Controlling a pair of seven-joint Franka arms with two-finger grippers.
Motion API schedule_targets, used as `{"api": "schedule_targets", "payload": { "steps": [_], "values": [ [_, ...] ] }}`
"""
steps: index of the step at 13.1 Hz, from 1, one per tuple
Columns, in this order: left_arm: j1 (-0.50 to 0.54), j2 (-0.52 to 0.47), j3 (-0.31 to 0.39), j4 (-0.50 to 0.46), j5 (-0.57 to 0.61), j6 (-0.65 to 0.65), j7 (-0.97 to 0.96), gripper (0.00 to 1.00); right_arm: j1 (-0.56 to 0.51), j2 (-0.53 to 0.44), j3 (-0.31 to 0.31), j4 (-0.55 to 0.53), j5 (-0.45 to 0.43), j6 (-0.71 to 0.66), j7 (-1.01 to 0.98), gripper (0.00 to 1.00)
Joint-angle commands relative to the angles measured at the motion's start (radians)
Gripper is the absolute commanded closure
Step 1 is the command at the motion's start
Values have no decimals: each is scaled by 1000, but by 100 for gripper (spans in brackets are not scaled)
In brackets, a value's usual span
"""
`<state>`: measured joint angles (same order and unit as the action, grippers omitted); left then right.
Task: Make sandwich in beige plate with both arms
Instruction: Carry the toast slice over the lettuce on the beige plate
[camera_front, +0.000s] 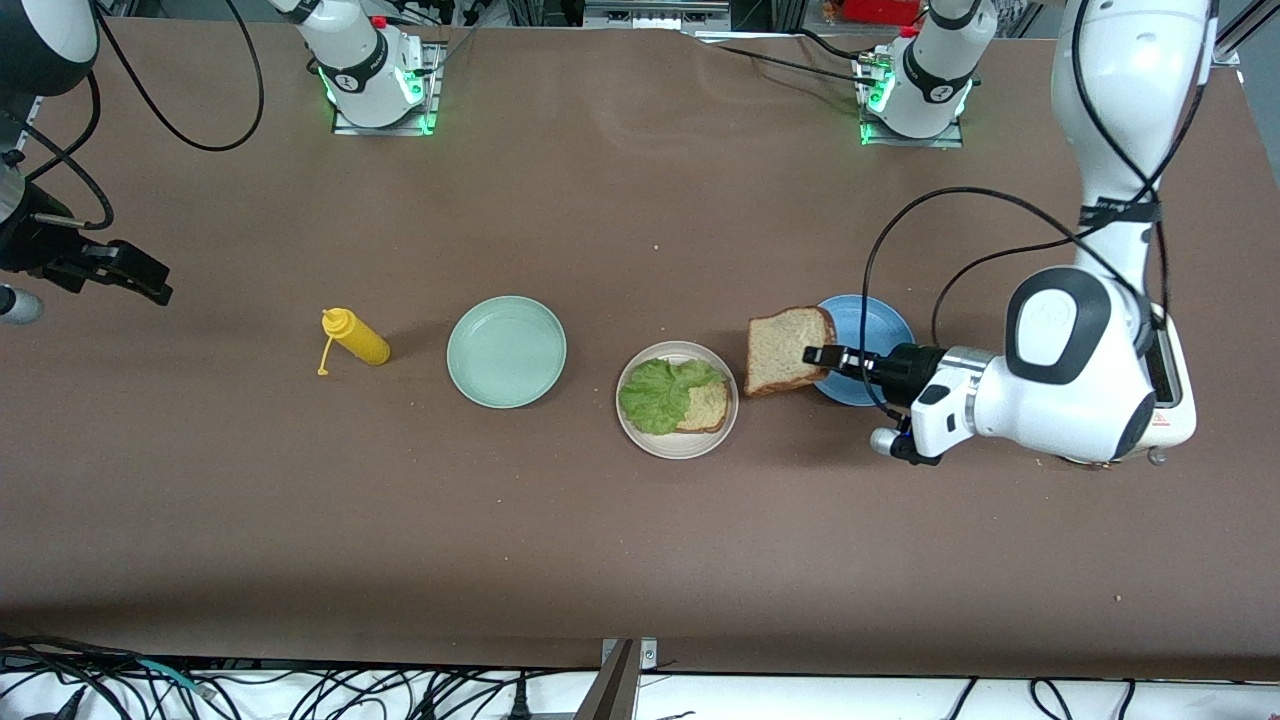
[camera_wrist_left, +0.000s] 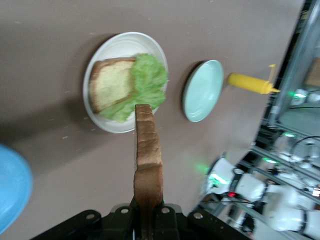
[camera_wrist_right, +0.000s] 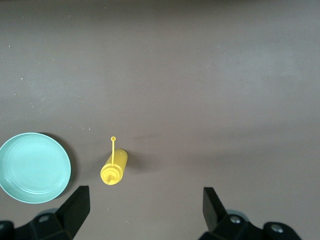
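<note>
The beige plate (camera_front: 680, 449) (camera_wrist_left: 115, 42) holds one bread slice (camera_front: 708, 405) (camera_wrist_left: 112, 85) with a green lettuce leaf (camera_front: 658, 395) (camera_wrist_left: 147, 80) lying partly over it. My left gripper (camera_front: 825, 357) (camera_wrist_left: 148, 220) is shut on the crust edge of a second bread slice (camera_front: 785, 350) (camera_wrist_left: 147, 145). That slice hangs over the table between the blue plate (camera_front: 880, 325) and the beige plate. My right gripper (camera_front: 140, 280) (camera_wrist_right: 145, 192) waits open over the table at the right arm's end, holding nothing.
A mint-green plate (camera_front: 506, 351) (camera_wrist_left: 202, 90) (camera_wrist_right: 34, 167) lies beside the beige plate, toward the right arm's end. A yellow squeeze bottle (camera_front: 357, 338) (camera_wrist_left: 250, 82) (camera_wrist_right: 115, 167) stands upright past it. The blue plate (camera_wrist_left: 12, 190) sits under my left wrist.
</note>
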<state>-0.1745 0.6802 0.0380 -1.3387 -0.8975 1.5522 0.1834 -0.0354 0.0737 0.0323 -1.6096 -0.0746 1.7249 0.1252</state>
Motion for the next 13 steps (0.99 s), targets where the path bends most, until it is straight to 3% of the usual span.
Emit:
{"api": "schedule_targets", "payload": {
  "steps": [1, 5, 13],
  "values": [
    [-40, 116, 11, 94, -122, -1, 98, 100, 3, -8, -5, 8, 16, -13, 13, 0],
    [-97, 169, 11, 92, -239, 74, 192, 100, 3, -8, -6, 8, 16, -16, 11, 0],
    [-131, 236, 13, 79, -254, 88, 243, 100, 3, -8, -5, 8, 16, -15, 14, 0]
  ]
}}
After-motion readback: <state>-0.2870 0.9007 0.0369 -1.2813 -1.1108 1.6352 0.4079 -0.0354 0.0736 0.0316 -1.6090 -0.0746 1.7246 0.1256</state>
